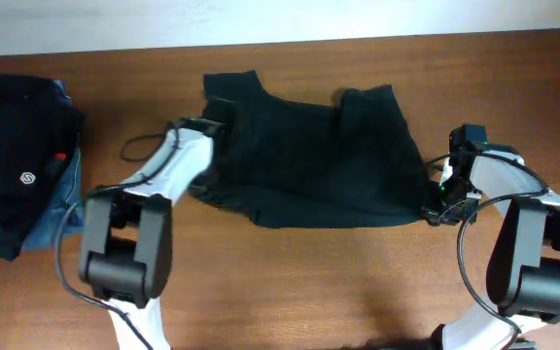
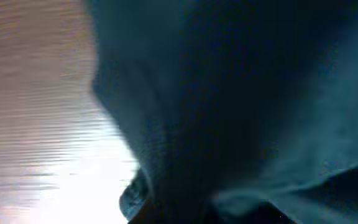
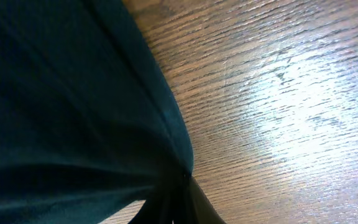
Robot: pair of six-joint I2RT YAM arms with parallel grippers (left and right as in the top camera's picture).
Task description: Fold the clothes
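One black T-shirt (image 1: 319,160) lies spread out on the table (image 1: 309,292), in the middle and close to the far edge. Two arms reach for it, one on each side. The right gripper (image 1: 436,209) sits at the shirt's corner nearest the right edge of the table. Its fingers are pinched tight on the cloth, and in the right wrist view the fabric bunches to a point between them. The left gripper (image 1: 220,112) is at the shirt's left side, up by the sleeve. The left wrist view is full of dark, blurry cloth, so I cannot tell if those fingers are closed on it or not. I think this is the very start of the folding: getting hold of the shirt on both sides, with no fold made yet. The next move probably needs a sure hold on the left side first. Then both arms should lift a little, together and gently, and bring one part of the shirt over the rest. The cloth is thin and soft, so it could slip or crumple. At the left edge of the table there is one black top with a white round logo (image 1: 13,146), lying on one blue denim piece (image 1: 52,219).
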